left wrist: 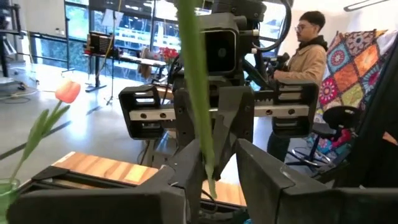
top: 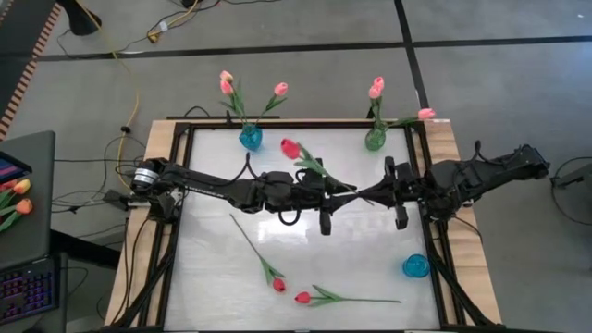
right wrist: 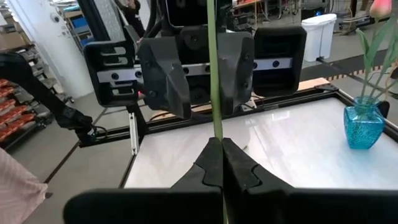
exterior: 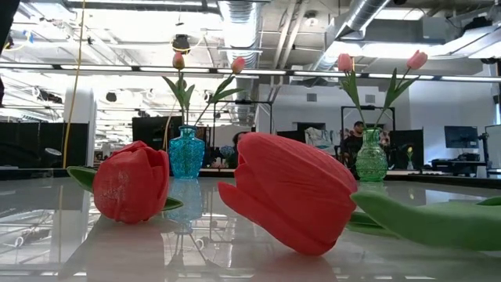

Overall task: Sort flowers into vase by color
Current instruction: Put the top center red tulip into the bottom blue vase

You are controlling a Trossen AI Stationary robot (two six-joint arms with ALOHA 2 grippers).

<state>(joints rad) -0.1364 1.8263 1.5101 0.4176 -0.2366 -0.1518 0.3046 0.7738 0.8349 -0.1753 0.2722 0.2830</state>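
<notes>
A red tulip with a long green stem is held in the air over the middle of the table. My right gripper, reaching in from the table's right, is shut on that stem. My left gripper comes from the left and faces it tip to tip. Its fingers stand narrowly open on either side of the stem; whether one touches it I cannot tell. Two more red tulips lie flat on the near part of the table. My right gripper pinches the stem near its lower end between its two fingertips. The fingers come in level from the table's right and lie across the stem. The flower is lifted clear, its stem rising and leaning toward the far left, head uppermost.
A blue vase with pink tulips and a green vase with pink tulips stand at the far edge. A small blue vase stands at the near right. Orange tulips lie on a side desk at the left.
</notes>
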